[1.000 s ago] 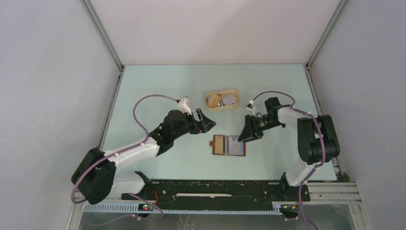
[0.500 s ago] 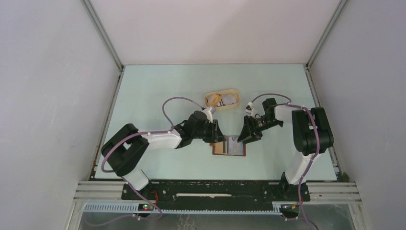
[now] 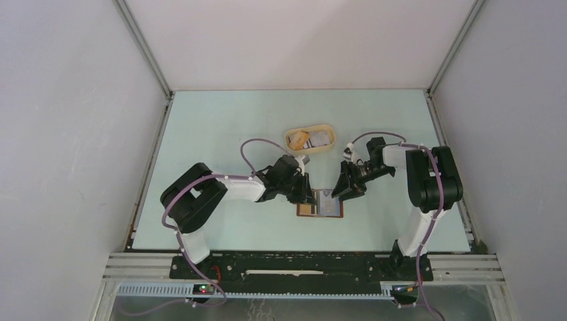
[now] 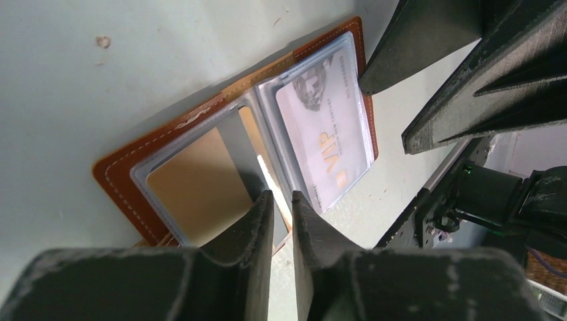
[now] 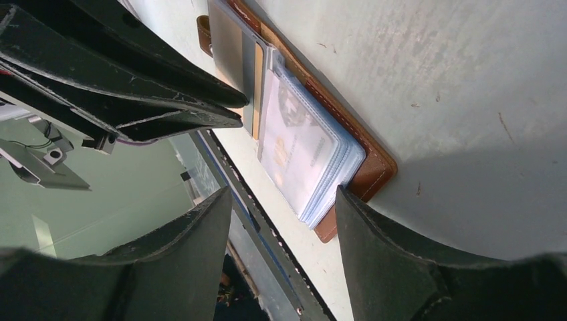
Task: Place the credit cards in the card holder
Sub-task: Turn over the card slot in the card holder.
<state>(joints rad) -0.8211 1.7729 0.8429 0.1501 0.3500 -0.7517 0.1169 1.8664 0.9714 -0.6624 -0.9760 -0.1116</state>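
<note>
The card holder lies open on the table, brown leather with clear plastic sleeves. A pale card marked VIP sits in its right sleeve. More credit cards lie in the tan tray. My left gripper is down at the holder's left half, over its middle fold. Its jaws are nearly together with only a thin slit, and nothing shows between them. My right gripper stands open at the holder's right edge. One fingertip touches the corner of the sleeve stack.
The tan oval tray stands just behind the holder, between the two arms. The right fingers and left fingers are close together over the holder. Grey walls enclose the table on three sides.
My left arm has swung right from the table's middle to the holder, and its jaws have gone from wide open to nearly together. The right gripper has barely moved.
</note>
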